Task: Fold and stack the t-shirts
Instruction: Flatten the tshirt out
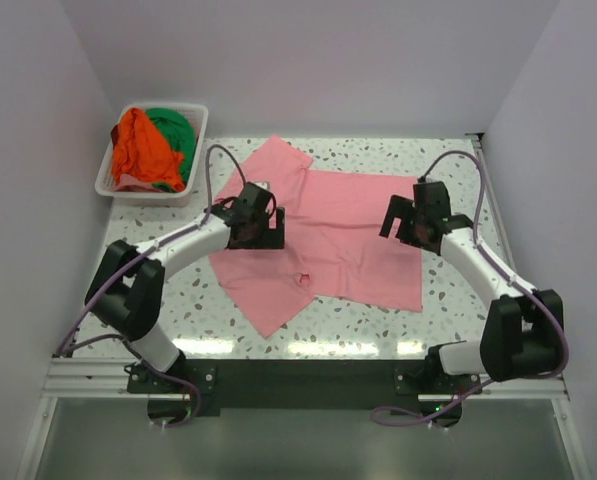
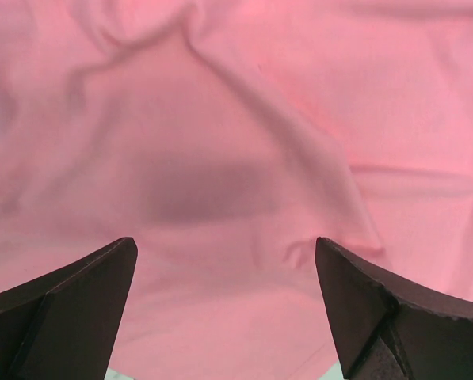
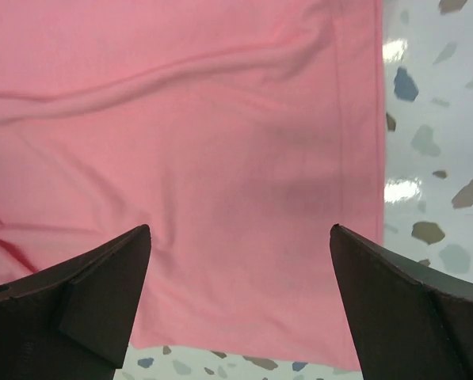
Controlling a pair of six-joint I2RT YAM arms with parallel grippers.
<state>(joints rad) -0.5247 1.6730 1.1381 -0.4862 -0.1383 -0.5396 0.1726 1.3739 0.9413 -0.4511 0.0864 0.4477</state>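
A pink t-shirt (image 1: 358, 230) lies spread on the speckled table, wrinkled on its left half, with one sleeve toward the back left and one toward the front. My left gripper (image 1: 261, 212) hovers open over the shirt's left part; in the left wrist view its jaws (image 2: 225, 241) stand wide apart above creased pink cloth (image 2: 236, 119), holding nothing. My right gripper (image 1: 396, 215) hangs open over the shirt's right edge. The right wrist view has smooth pink cloth (image 3: 204, 119) between the spread jaws (image 3: 240, 228), empty. An orange t-shirt (image 1: 138, 150) and a green t-shirt (image 1: 176, 130) lie bunched in the basket.
A white slotted basket (image 1: 200, 130) stands at the table's back left corner. Bare speckled table (image 1: 178, 290) shows left and in front of the pink shirt, and to its right (image 3: 434, 158). White walls close in the sides and back.
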